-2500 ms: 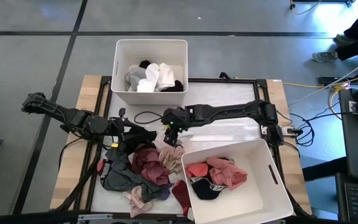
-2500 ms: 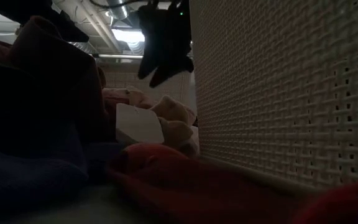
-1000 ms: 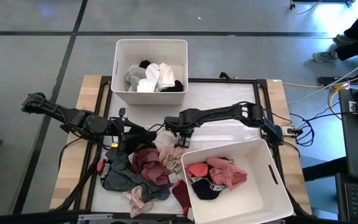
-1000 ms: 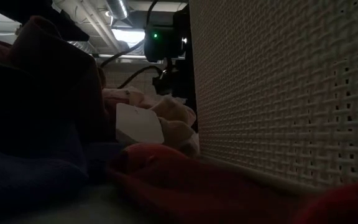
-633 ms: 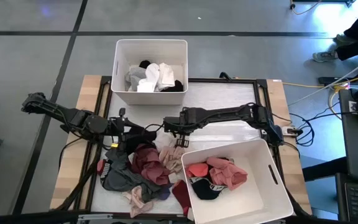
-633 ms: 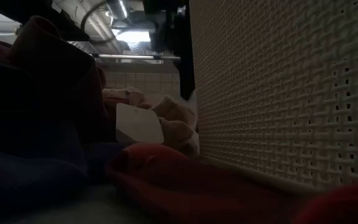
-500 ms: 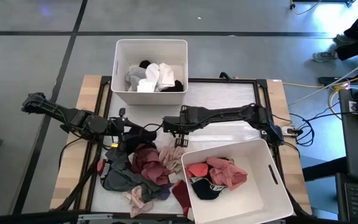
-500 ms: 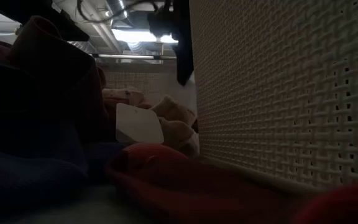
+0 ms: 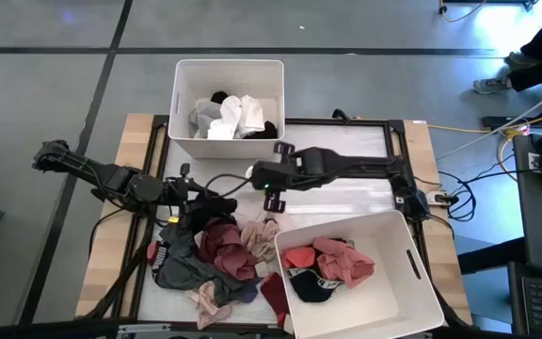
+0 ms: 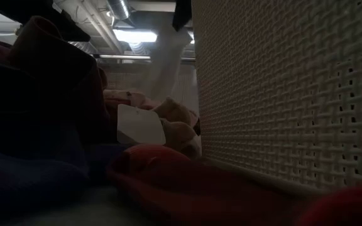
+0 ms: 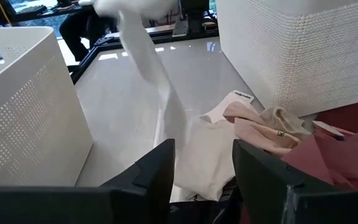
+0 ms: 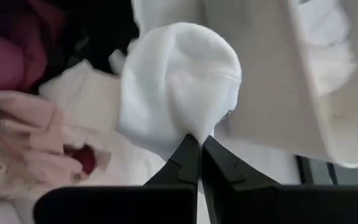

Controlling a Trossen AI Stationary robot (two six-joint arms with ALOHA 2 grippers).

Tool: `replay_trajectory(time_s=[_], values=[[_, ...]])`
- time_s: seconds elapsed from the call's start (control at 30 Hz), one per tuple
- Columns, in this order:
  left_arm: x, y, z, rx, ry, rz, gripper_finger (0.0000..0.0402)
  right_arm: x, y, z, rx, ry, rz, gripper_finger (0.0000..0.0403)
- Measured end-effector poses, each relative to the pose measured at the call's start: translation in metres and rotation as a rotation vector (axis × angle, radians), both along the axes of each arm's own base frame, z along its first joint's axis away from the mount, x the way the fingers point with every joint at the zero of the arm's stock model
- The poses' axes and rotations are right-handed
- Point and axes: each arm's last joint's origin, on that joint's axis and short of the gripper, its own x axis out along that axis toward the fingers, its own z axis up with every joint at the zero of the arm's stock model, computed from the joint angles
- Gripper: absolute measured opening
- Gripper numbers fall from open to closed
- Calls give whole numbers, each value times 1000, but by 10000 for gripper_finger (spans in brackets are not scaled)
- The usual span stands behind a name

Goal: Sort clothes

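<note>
The clothes lie in a heap (image 9: 219, 254) at the table's near left: maroon, black, grey, pink and beige pieces. My right gripper (image 9: 255, 176) hangs above the heap's far edge, shut on a white garment (image 12: 179, 93), which also shows in the low view (image 10: 165, 63) and in the left wrist view (image 11: 143, 56). My left gripper (image 11: 197, 168) stands open at the heap's left side, over a cream garment (image 11: 194, 155) that shows between its fingers. Whether they touch it, I cannot tell. My right gripper pinches a bunched fold of the white garment (image 12: 194, 134) between its two fingertips. The garment hangs below the gripper in a long strip (image 11: 160, 87). I cannot tell whether its lower end is clear of the heap.
A white bin (image 9: 179, 94) at the table's far edge holds white, grey and black pieces. A second white bin (image 9: 412, 254) at the near right holds pink, red and black ones; its woven wall (image 10: 281, 94) stands close beside the heap. Bare tabletop (image 9: 346, 141) lies between them.
My right gripper, now shut, has risen from the heap and gone toward the table's far edge. The white garment has come up off the heap with it and hangs stretched below the fingers.
</note>
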Motion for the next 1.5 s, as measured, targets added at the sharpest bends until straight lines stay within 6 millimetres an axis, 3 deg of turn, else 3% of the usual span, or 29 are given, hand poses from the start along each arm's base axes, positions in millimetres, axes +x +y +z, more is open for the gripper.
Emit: replay_trajectory(time_s=[0.37, 0.7, 0.9, 1.03, 1.27, 1.37, 1.5], values=[[0, 0, 0, -6, -4, 2, 153, -32, -6, 64, -122, -255, -10, 10], [1, 0, 2, 15, -24, 4, 153, -57, -9, 93, -166, -339, -32, 11], [2, 0, 5, 5, -50, 6, 153, -57, -16, 103, -263, -381, -38, 11], [2, 0, 5, 6, -49, 5, 153, -51, -38, 115, -344, -471, -58, 11], [2, 0, 4, 6, -47, 5, 153, -37, -98, 129, -393, -669, -112, 12], [2, 0, 4, 4, -48, 6, 153, -30, -121, 126, -347, -735, -97, 14], [2, 0, 4, 3, -47, 6, 153, -15, -148, 106, -261, -741, -119, 14]])
